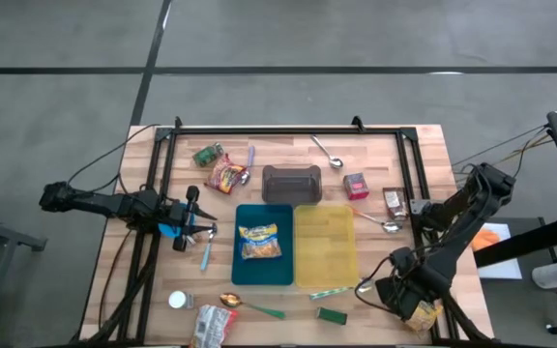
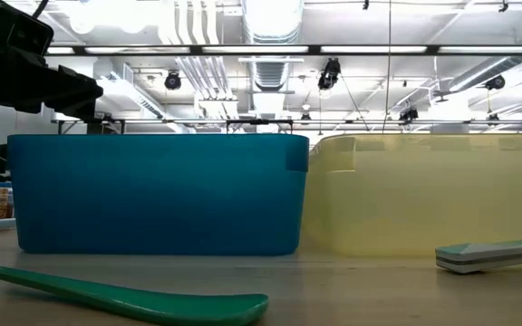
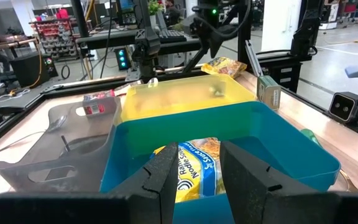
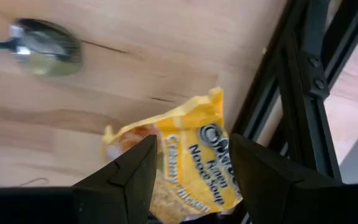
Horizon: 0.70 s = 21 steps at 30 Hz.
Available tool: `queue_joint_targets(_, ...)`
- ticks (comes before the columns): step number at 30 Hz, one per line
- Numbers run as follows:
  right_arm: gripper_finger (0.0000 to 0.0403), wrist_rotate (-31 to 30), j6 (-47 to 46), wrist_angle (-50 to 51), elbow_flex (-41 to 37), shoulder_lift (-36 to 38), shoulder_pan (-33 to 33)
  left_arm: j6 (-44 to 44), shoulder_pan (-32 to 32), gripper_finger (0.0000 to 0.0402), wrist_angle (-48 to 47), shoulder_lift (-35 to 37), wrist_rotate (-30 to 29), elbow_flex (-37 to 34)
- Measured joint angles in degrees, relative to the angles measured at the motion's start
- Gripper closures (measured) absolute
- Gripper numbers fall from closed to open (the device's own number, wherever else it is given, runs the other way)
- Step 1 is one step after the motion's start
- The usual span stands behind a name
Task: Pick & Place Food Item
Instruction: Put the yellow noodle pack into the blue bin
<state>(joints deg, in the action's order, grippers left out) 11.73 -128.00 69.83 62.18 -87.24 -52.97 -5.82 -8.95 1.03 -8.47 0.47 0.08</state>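
A yellow noodle-soup packet (image 4: 194, 168) lies flat on the wooden table by its near right corner (image 1: 424, 312), close to the black frame rail (image 4: 303, 93). My right gripper (image 4: 193, 142) points down above it, open, with one finger over each side of the packet. I cannot tell whether the fingers touch it. A second noodle packet (image 1: 259, 242) lies inside the blue bin (image 1: 245, 275), next to the yellow bin (image 1: 325, 246). My left gripper (image 3: 197, 158) waits at the table's left (image 1: 201, 229), level, open and facing the blue bin, with nothing between its fingers.
A grey tray (image 1: 291, 184) stands behind the bins. Snack packets (image 1: 228, 177), small boxes (image 1: 356, 186) and spoons (image 1: 327, 152) lie at the back, and a spoon (image 1: 383, 225) lies right of the yellow bin. Near the front edge lie a green-handled spoon (image 1: 251, 307) and a packet (image 1: 211, 327).
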Motion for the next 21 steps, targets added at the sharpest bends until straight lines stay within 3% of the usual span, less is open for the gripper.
queue_joint_targets(10, 0.0206, 0.8, -3.6, -9.3, -6.6, -0.1, -1.3, -0.1, 0.0, 0.0282, 0.0, 0.0, 0.0, 0.0)
queue_joint_targets(21, 0.0206, 2.2, -3.6, -10.0, -9.1, -0.8, -1.7, -0.1, 0.0, 0.0282, 0.0, 0.0, 0.0, 0.0)
